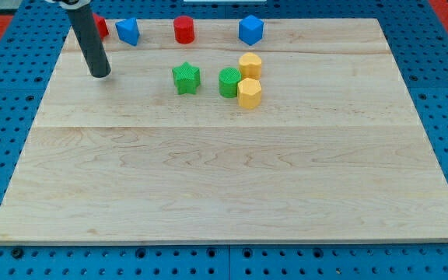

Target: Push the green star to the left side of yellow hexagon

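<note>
The green star lies on the wooden board near the view's top, left of centre. A second green block sits just to its right, touching two yellow blocks: a yellow hexagon at the lower right and another yellow block above it. My tip rests on the board well to the left of the green star, apart from every block.
Along the board's top edge lie a red block partly behind the rod, a blue block, a red cylinder and a blue block. A blue pegboard surrounds the board.
</note>
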Robot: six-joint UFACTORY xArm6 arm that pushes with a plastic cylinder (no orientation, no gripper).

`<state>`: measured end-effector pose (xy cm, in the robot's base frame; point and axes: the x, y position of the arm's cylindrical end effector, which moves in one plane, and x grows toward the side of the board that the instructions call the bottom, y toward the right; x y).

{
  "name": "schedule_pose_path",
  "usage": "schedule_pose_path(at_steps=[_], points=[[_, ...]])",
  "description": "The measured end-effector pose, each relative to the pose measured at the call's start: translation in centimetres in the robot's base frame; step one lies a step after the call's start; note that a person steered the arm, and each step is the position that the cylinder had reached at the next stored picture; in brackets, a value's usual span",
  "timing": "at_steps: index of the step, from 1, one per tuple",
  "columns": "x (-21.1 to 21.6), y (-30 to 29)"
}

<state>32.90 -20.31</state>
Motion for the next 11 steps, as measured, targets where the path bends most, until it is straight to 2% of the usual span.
schedule_pose_path(at_steps=[1, 5, 6, 7, 8, 10, 11], points=[[-0.2, 6.6], [-0.7, 7.8], [0.7, 16.0], [2.6, 17.2], [2.6, 22.0], [3.5, 22.6], [1.0, 21.6]])
